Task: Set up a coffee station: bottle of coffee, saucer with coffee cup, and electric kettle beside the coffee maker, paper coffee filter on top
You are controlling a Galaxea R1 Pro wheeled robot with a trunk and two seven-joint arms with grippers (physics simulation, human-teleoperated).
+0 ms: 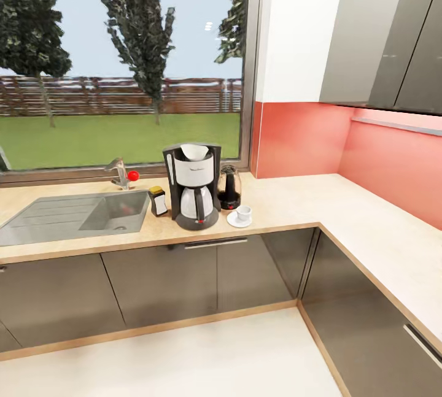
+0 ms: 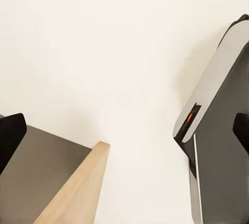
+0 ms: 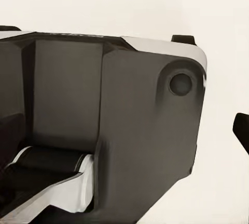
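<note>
The coffee maker (image 1: 193, 191) stands on the countertop (image 1: 294, 200) just right of the sink, with the white paper coffee filter (image 1: 194, 152) resting in its top. The bottle of coffee (image 1: 158, 200) with its yellow cap stands close on its left. Right behind it, on its right, is the dark electric kettle (image 1: 229, 187). The saucer (image 1: 233, 222) lies at the front right of the machine with the coffee cup (image 1: 244, 213) on it. My left gripper (image 2: 124, 135) hangs open over the pale floor, nothing between its fingers. My right gripper (image 3: 124, 135) is open over my own dark base.
A steel sink (image 1: 73, 213) with a faucet (image 1: 120, 173) is inset left of the coffee maker, under a large window. Grey upper cabinets (image 1: 380, 35) hang at the right above a red backsplash. The counter turns toward me along the right. A cabinet corner (image 2: 78, 187) is below my left gripper.
</note>
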